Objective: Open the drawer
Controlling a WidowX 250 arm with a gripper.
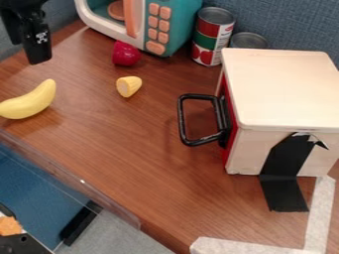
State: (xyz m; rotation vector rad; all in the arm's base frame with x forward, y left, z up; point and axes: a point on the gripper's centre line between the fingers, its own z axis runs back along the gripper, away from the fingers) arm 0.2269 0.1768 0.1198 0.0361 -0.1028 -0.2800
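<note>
Your pincer hangs over the table near its ten-thirty edge; it stands wide open. From it, the banana lies at six o'clock, the red toy piece at three, the yellow piece at four. Farther along four o'clock, you have the drawer, closed in its wooden box, black handle facing nine.

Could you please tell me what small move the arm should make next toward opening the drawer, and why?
I would probably bring the hand across toward the black handle. The hand is over at the upper left, well away from the handle, which juts out from the red drawer front and looks like the natural part to pull.
</note>
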